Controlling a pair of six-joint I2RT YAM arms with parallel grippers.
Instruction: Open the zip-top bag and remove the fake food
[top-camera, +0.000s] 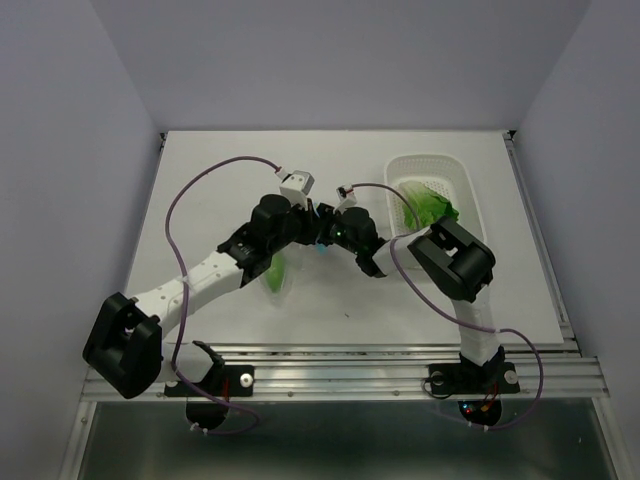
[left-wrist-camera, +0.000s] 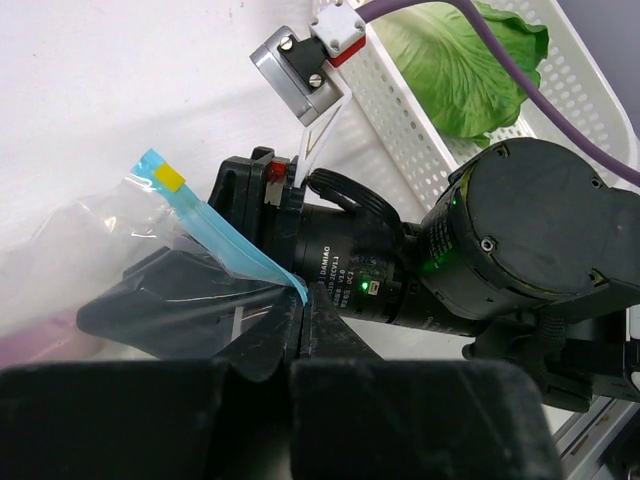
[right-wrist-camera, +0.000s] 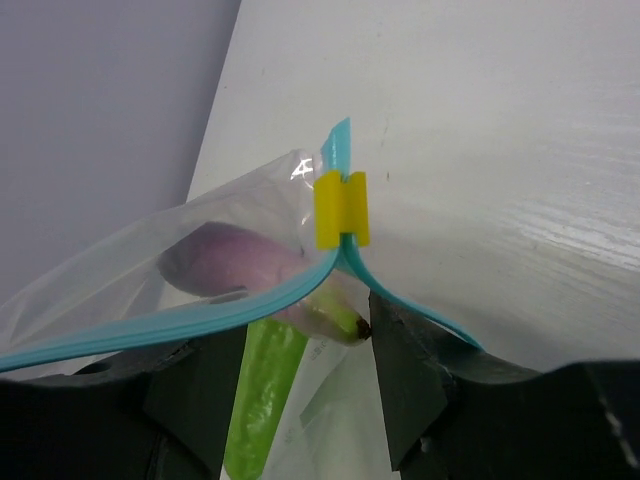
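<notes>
The clear zip-top bag (right-wrist-camera: 120, 280) hangs above the table with its teal zip strip (right-wrist-camera: 200, 315) parted below a yellow slider (right-wrist-camera: 341, 208). My left gripper (left-wrist-camera: 302, 308) is shut on one end of the zip strip (left-wrist-camera: 235, 245). My right gripper (right-wrist-camera: 305, 335) is open, its dark fingers (right-wrist-camera: 410, 385) standing either side of the bag's mouth. Inside the bag lies fake food: a purple piece (right-wrist-camera: 235, 262) with a green stem, whose tip touches the right finger, and a long light-green piece (right-wrist-camera: 262, 400). In the top view both grippers meet over the table's middle, with the bag (top-camera: 276, 275) below them.
A white perforated basket (top-camera: 462, 190) stands at the back right and holds a green leafy toy (top-camera: 430, 205), also visible in the left wrist view as the leafy toy (left-wrist-camera: 460, 70). The right wrist's camera body (left-wrist-camera: 400, 270) sits close in front of my left gripper.
</notes>
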